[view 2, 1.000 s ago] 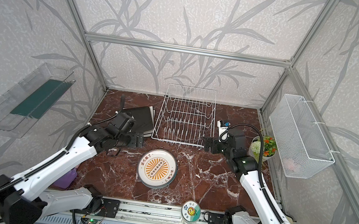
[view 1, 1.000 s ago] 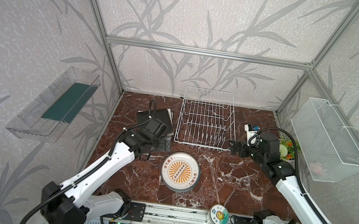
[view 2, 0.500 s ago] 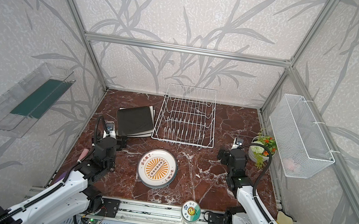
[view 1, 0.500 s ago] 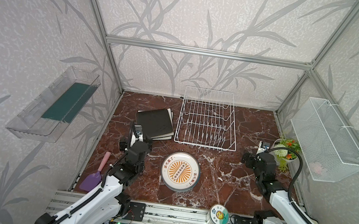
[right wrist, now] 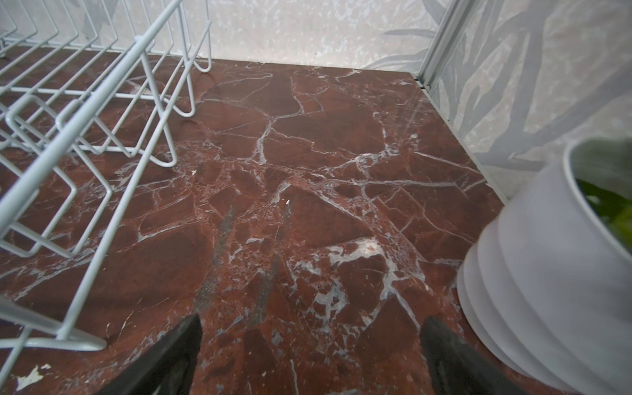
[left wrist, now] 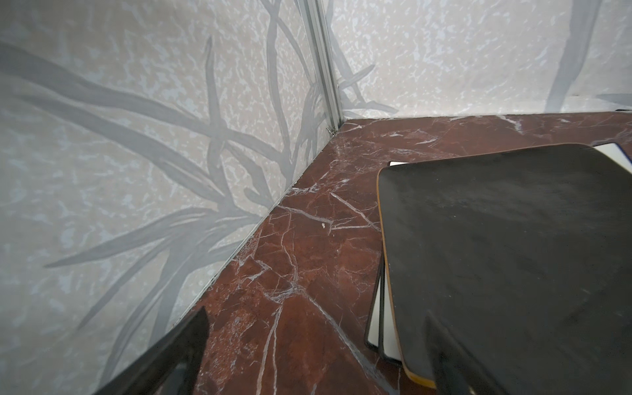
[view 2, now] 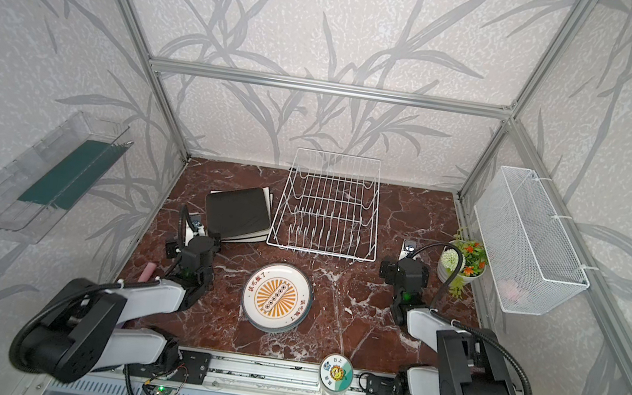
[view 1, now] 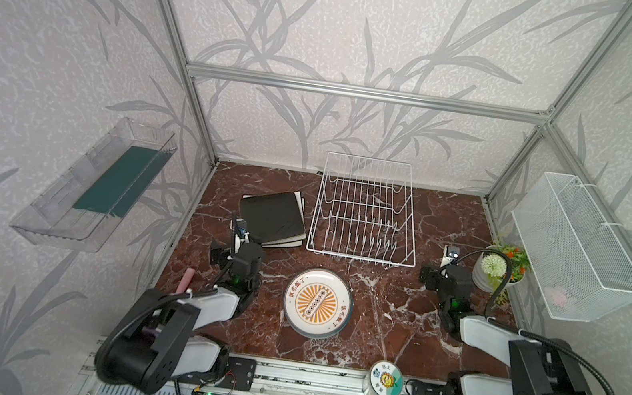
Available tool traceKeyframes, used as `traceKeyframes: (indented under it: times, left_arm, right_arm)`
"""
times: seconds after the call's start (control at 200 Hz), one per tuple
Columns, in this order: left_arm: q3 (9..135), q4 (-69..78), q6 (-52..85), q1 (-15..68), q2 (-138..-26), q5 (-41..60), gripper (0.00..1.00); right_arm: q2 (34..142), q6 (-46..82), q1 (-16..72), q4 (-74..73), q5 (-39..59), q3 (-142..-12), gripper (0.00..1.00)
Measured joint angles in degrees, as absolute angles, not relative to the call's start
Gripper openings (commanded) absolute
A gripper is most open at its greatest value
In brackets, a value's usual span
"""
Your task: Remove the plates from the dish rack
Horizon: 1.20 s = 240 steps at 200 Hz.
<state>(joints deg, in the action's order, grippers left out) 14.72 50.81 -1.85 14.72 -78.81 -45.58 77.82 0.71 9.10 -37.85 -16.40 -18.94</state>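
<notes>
The dish rack stands empty, so the unloading looks finished. The square plates lie stacked just beside the rack, the black one on top. The round plates sit stacked in front of it. The left gripper and right gripper are spread wide, holding nothing.

Lab test booth, aluminium frame, wallpaper panels
</notes>
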Motion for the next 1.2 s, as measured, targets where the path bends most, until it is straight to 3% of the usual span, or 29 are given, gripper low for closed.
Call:
traceKeyframes:
  times: [0.12, 0.225, 0.845, 1.199]
  left_arm:
    - [14.6, 65.1, -4.3, 14.1, -89.5, -45.8, 0.99]
    - [15.0, 67.6, -5.9, 13.9, -92.7, -44.3, 0.99]
    - [18.0, 60.8, -1.0, 4.5, -89.8, -26.2, 0.99]
    - [20.3, 56.2, 2.0, 2.8, -90.3, -22.7, 0.99]
  right_arm:
    - [83.0, -0.9, 9.1, -45.1, -15.8, -19.8, 0.99]
    - [89.6, -2.0, 9.1, -52.1, -15.3, -19.4, 0.99]
    - [89.8, -2.7, 8.3, -50.7, -13.0, -21.4, 0.99]
    - [89.8, -2.7, 8.2, -50.7, -13.0, -21.4, 0.99]
